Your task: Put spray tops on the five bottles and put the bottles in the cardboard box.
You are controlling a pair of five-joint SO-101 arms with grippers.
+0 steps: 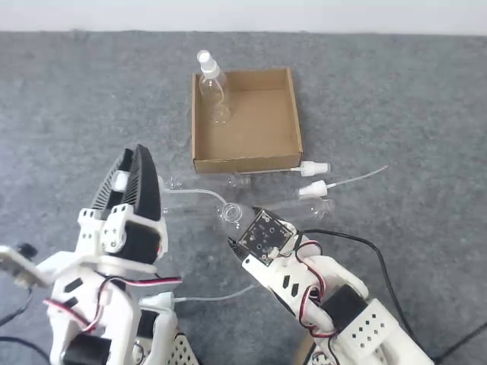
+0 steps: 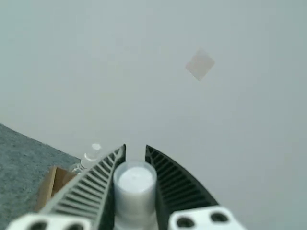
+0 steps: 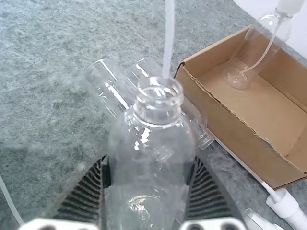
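Grey carpet (image 1: 396, 99) covers the work surface, with a pale wall behind. 1 open bottle (image 3: 151, 158) stands upright in front of the cardboard box (image 1: 247, 161), clamped at its body between the fingers of the right gripper (image 3: 148, 165). Its neck is uncapped. The left gripper (image 2: 135, 147) is closed around a white spray top (image 2: 135, 189) and is raised above the carpet, to the left of the open bottle. The spray top's tube (image 3: 168, 38) runs down to the open bottle's mouth; whether the tip is inside cannot be determined. 2 uncapped bottles (image 3: 100, 84) (image 3: 144, 67) lie on their sides between the open bottle and the box's front wall. Inside the box, 1 capped bottle (image 1: 214, 95) stands upright by the left wall, its top projecting above the rim. 2 loose spray tops (image 1: 313, 168) (image 1: 316, 188) lie on the carpet just beside the box's front right corner, apart from each other. 1 further spray top (image 1: 150, 303) lies by the left arm's base, its tube trailing toward the right arm.
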